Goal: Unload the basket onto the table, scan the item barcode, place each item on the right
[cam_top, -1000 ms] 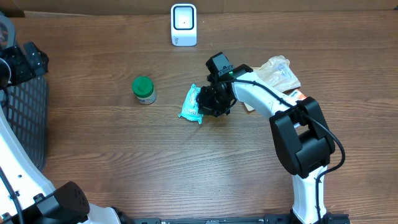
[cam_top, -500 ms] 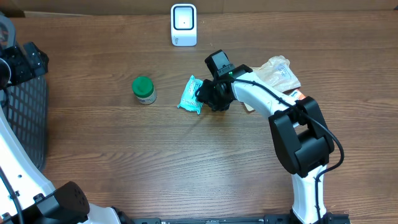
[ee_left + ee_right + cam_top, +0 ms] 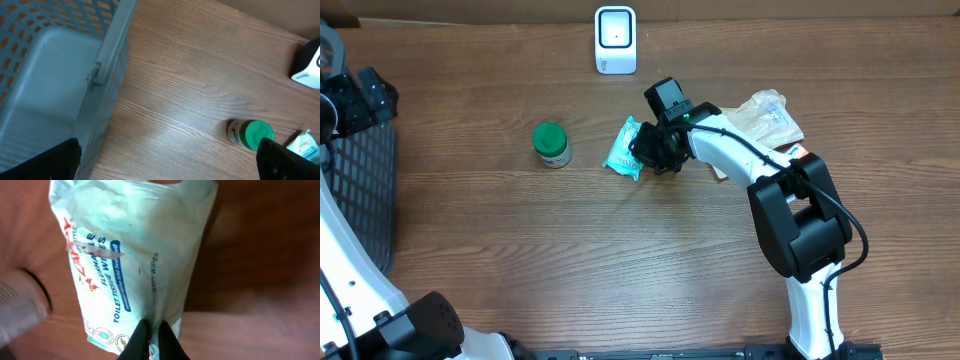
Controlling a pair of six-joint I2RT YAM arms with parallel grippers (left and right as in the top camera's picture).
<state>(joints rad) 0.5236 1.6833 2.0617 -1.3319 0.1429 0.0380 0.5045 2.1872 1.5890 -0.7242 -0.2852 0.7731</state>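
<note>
1 wipes pack [image 3: 623,148], 1 jar [image 3: 551,144], 1 scanner [image 3: 615,40].

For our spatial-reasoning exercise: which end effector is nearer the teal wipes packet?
Right. The right end effector is shut on an edge of the wipes packet; the left end effector hangs open far away, by the basket.

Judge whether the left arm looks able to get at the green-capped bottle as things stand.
Probably yes: the left gripper hangs open, and only bare table lies between it and the green-capped bottle.
</note>
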